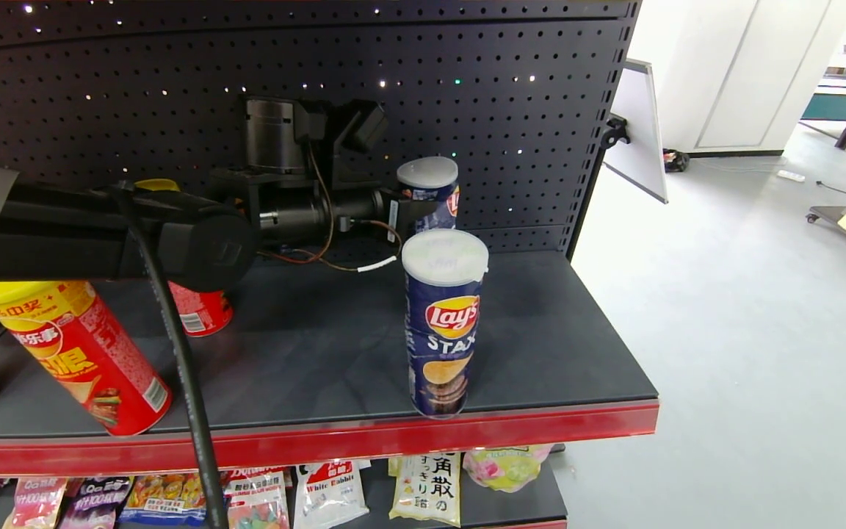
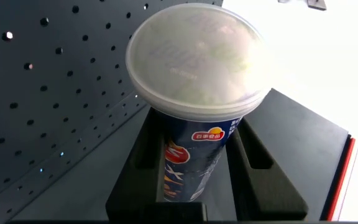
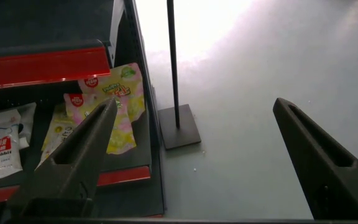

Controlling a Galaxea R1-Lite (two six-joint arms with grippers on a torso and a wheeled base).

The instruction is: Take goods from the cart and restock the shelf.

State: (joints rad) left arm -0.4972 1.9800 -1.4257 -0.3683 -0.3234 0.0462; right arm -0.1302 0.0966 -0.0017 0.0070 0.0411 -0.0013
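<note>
**A:** Checking the left gripper (image 2: 194, 171) rn, what's it got?

**B:** A blue chips can (image 1: 430, 184) w/ a clear lid. Fingers sit on either side of the can body just under the lid, closed onto it, so only as wide as the can itself. In the head view it's centre frame, a bit above the middle, upright, close to the pegboard (image 1: 173, 88) at the back of the top shelf (image 1: 305, 345). Can't tell if the base touches the shelf bc the bottom's hidden.

**A:** Hidden by what?

**B:** A 2nd blue can (image 1: 443, 323), same kind, upright at the shelf's front edge, lower centre of frame. It's just in front of the held one.

**A:** And the right gripper (image 3: 196, 118)?

**B:** Spread wide, nothing betw the fingers, touching nothing. Grey floor (image 3: 247, 68) behind it, plus snack bags (image 3: 114, 102) on a lower shelf.

**A:** Anything else up top?

**B:** A red can (image 1: 78, 353) at lower left of the head view.
</note>
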